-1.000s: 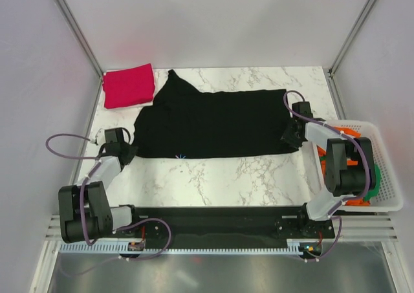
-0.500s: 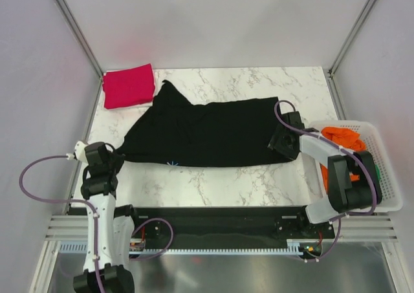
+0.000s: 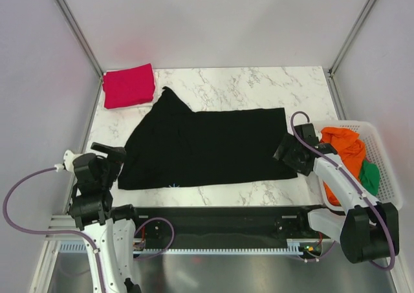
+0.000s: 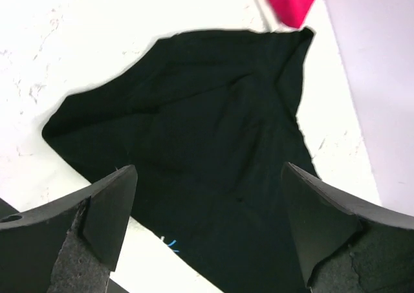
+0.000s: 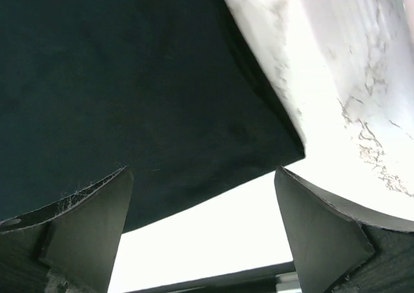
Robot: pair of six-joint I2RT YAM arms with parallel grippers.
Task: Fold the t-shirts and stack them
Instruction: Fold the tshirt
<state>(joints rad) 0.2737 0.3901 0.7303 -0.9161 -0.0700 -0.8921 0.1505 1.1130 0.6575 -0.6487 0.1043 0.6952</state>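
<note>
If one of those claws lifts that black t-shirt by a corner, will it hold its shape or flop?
Probably floppy: the black t-shirt lies flat on the white marble table with soft creases, so a lifted corner would likely drape and drag the rest. It looks thin, so probably light. Pushed, it would likely bunch up rather than slide whole.

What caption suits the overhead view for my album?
Left gripper and right gripper, open, flank a black t-shirt spread on the table, folded red shirt behind.

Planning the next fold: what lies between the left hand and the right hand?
The black t-shirt, spread out, fills the stretch from left hand to right hand, in the top view.
</note>
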